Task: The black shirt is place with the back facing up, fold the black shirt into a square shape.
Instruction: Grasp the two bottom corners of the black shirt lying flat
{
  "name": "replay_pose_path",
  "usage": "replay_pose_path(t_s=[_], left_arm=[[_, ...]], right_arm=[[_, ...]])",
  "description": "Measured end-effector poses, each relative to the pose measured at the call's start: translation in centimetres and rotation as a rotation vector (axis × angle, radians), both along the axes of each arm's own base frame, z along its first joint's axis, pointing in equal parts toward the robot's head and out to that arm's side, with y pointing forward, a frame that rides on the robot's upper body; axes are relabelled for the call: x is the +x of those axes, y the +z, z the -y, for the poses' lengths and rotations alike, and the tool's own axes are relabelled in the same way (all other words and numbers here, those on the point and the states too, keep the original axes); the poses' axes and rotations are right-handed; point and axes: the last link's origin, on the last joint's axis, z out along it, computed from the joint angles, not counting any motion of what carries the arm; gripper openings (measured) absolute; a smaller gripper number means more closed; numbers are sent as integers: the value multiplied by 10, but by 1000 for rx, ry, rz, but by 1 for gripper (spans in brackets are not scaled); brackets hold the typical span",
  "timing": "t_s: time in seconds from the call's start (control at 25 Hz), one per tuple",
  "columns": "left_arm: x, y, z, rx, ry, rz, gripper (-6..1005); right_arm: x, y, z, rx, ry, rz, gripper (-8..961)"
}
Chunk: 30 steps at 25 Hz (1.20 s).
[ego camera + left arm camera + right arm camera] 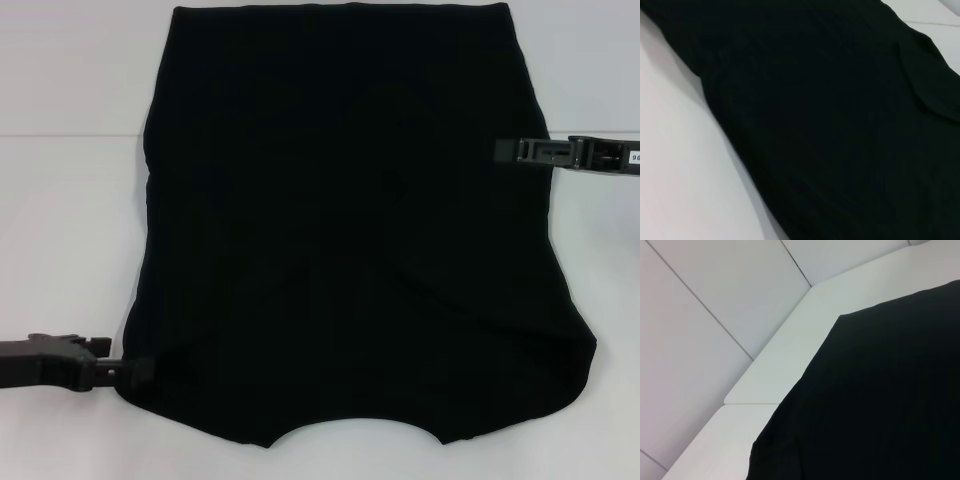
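The black shirt (340,230) lies flat on the white table (70,230) and covers most of its middle. Its curved neckline (352,432) is at the near edge, and a faint fold line arcs across its near half. My left gripper (135,368) reaches in from the left and touches the shirt's near-left corner. At the shirt's right edge, farther back, my right gripper (505,150) reaches in from the right, its tip high above the cloth. The left wrist view is filled with the shirt (840,125), and the right wrist view shows the shirt's (890,400) far corner.
Bare white table (680,175) runs along both sides of the shirt. The table's far edge (790,365) meets a pale panelled wall (715,300).
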Motion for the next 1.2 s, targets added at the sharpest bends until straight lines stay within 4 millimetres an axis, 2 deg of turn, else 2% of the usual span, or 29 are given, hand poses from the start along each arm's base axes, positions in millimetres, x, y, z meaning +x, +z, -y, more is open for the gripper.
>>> replay_pose_path(t_s=[0.92,1.2], left_arm=[[6,-11,-10,-55,-42,-99,787],[6,-10,-12,-51,-45,-109,618]], right_arm=[[0,4,0,15,-8,-24,916],[1,5,0,21,-9,-28,916]])
